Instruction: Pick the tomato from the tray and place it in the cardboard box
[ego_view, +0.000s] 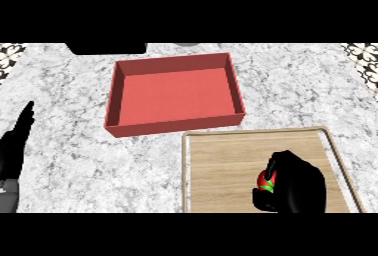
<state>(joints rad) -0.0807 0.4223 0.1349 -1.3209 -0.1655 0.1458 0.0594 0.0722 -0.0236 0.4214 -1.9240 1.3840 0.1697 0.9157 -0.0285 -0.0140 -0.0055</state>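
A black right hand (295, 185) covers most of a red tomato (263, 181) on a wooden tray (221, 170), leaving only a sliver of red skin and green stalk showing at the hand's left side. Its fingers (277, 162) curl over the top of the tomato and the thumb closes in below, so the fruit is clasped; whether it rests on the tray or is raised off it cannot be told. The tray's near edge is cut off at the view's bottom. Just beyond it on the marble worktop (74, 150) stands the red cardboard box (177, 90), open-topped. The left hand (16, 140) shows at the left edge, fingers straight and together, pointing up. A dark object (107, 47) at the top is cropped and unidentifiable.
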